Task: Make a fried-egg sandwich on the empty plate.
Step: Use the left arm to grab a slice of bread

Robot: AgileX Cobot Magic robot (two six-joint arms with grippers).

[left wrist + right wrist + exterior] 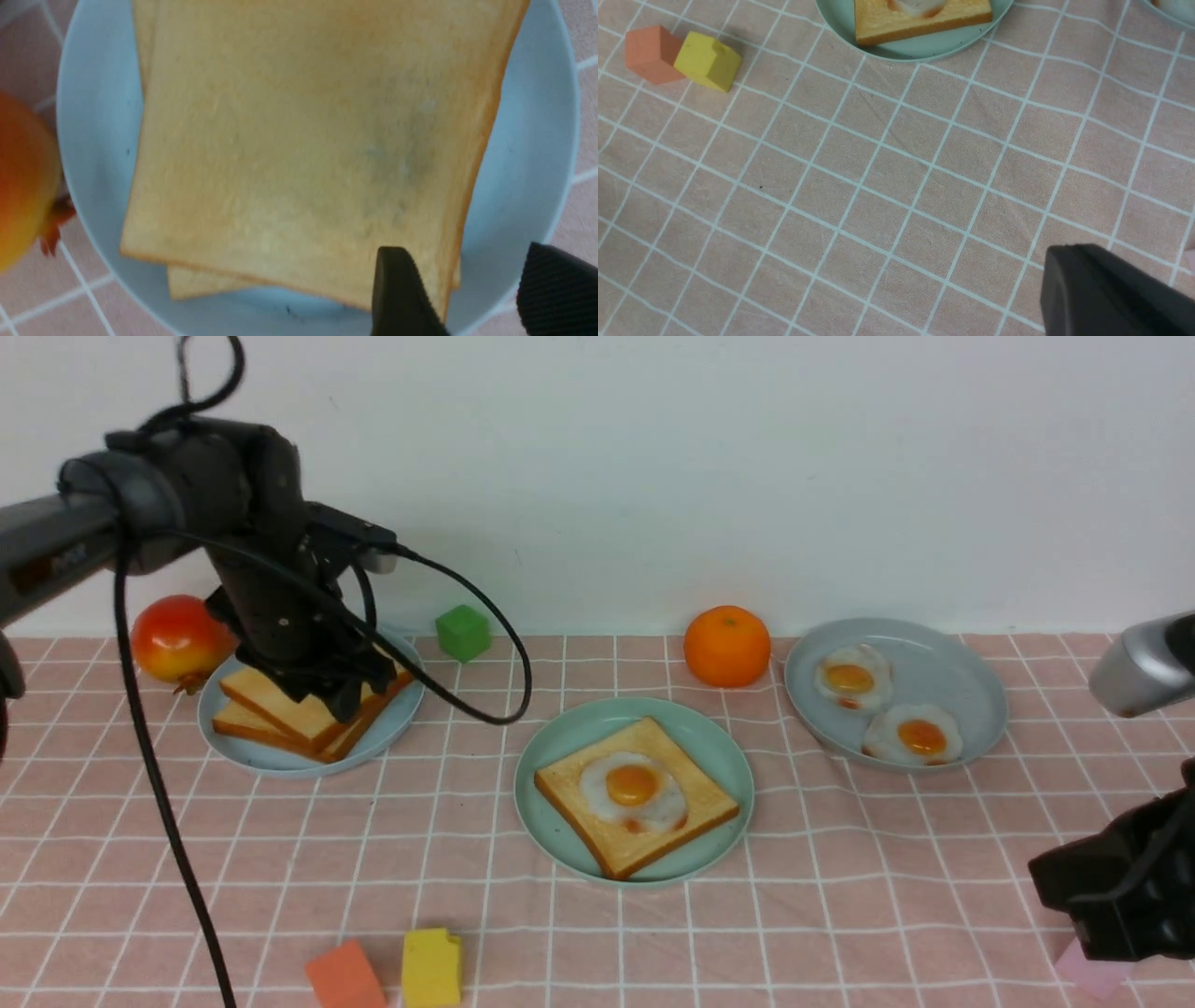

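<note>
1. The plate [714,747], mint-green, sits at the centre of the front view. It carries one toast slice [597,831] with the fried egg [633,786] lying uncovered on top.
2. The left end effector [341,695], upper left of the frame, hangs with its jaws parted just over the toast stack [275,705] on the pale blue plate [271,761]. One finger [402,298] overlaps the top slice's corner.
3. The right end effector [1111,933], lower right, is closed, well above the bench [840,915].
4. The plate lies between the two end effectors, well apart from each.
</note>
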